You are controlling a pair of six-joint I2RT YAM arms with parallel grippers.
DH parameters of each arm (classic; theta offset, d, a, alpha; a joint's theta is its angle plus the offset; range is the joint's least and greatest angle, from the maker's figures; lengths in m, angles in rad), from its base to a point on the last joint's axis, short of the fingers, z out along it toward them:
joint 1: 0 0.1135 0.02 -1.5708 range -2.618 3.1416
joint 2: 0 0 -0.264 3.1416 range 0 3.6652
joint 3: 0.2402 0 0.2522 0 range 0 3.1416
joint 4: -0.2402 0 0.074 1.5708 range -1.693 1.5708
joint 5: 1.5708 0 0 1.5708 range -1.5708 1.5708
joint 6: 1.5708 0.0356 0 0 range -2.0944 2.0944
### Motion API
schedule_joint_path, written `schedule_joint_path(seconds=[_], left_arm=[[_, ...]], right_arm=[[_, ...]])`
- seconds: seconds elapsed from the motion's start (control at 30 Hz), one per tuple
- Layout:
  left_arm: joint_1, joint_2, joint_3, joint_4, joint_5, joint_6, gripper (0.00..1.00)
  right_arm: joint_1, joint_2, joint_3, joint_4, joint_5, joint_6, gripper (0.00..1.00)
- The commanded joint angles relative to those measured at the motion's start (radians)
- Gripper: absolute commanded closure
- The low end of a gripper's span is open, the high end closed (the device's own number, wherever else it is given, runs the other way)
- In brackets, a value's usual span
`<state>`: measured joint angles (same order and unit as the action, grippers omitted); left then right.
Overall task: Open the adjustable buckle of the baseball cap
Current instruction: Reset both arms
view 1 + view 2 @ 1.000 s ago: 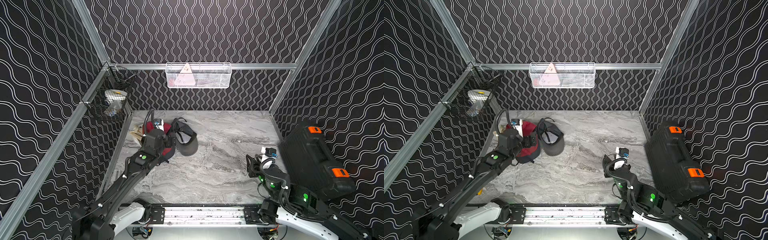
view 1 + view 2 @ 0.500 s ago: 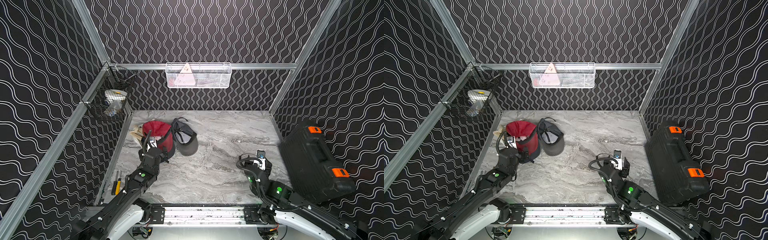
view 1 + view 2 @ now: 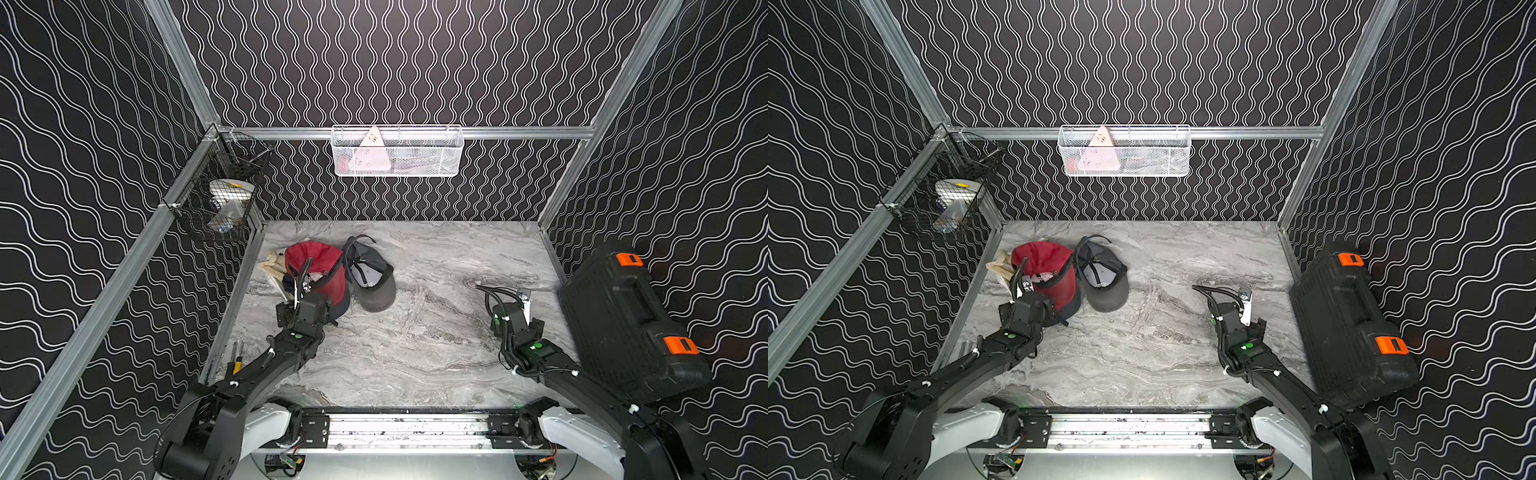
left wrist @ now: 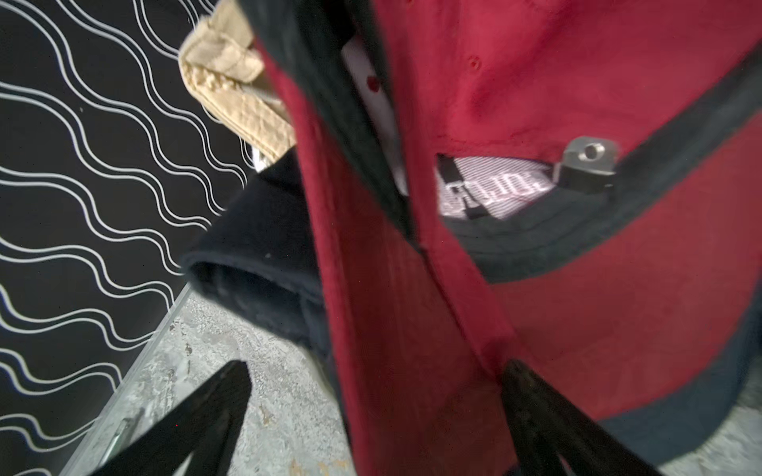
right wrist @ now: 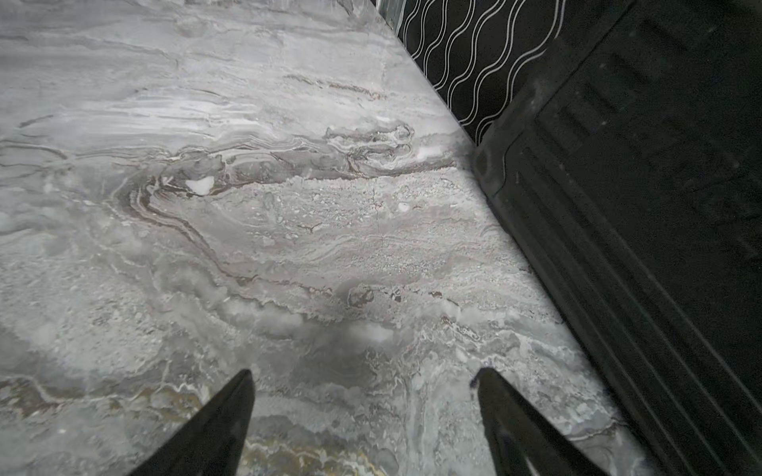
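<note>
Left-centre in a top view, the red fabric baseball cap w/ navy trim (image 3: 316, 266) sits touching a grey fabric cap (image 3: 370, 278). My left gripper (image 4: 375, 369) is right at it, jaws wide apart, red cloth between them but nothing clamped, prob. to line up on the small silver metal buckle (image 4: 589, 162), upper right of the left wrist view. Far right, the right gripper (image 5: 363, 377) hangs jaws apart over bare marble-look tabletop (image 5: 247, 206) by the black plastic case (image 5: 659, 206), parked clear I'd guess.

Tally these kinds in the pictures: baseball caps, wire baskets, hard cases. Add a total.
Baseball caps: 2, red cap and grey cap; beige fabric behind the red one unclear, not counted
Wire baskets: 2, white basket and black basket
Hard cases: 1, black case
Total: 5
</note>
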<state>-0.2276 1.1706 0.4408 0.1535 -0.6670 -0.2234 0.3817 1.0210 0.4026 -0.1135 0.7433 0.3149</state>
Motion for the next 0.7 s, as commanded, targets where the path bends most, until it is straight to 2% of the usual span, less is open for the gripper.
schedule_joint_path(seconds=[0.0, 0.13, 0.23, 0.3, 0.47, 0.67], left_arm=[[0.044, 0.059, -0.003, 0.118, 0.059, -0.018, 0.01], [0.092, 0.128, -0.036, 0.260, 0.178, -0.022, 0.01], [0.094, 0.170, -0.048, 0.360, 0.186, 0.001, 0.01], [0.094, 0.196, -0.049, 0.416, 0.188, 0.024, 0.01], [0.094, 0.239, -0.078, 0.580, 0.241, 0.074, 0.01], [0.098, 0.279, -0.051, 0.605, 0.265, 0.158, 0.01]], right_arm=[[-0.027, 0.042, -0.018, 0.107, -0.037, 0.026, 0.14], [-0.049, 0.087, -0.005, 0.122, -0.033, 0.034, 0.14], [-0.068, 0.093, -0.023, 0.209, -0.030, 0.012, 0.14], [-0.077, 0.100, -0.034, 0.264, -0.032, -0.004, 0.06], [-0.101, 0.166, -0.021, 0.344, -0.044, -0.026, 0.04], [-0.131, 0.303, 0.051, 0.387, -0.056, -0.059, 0.04]])
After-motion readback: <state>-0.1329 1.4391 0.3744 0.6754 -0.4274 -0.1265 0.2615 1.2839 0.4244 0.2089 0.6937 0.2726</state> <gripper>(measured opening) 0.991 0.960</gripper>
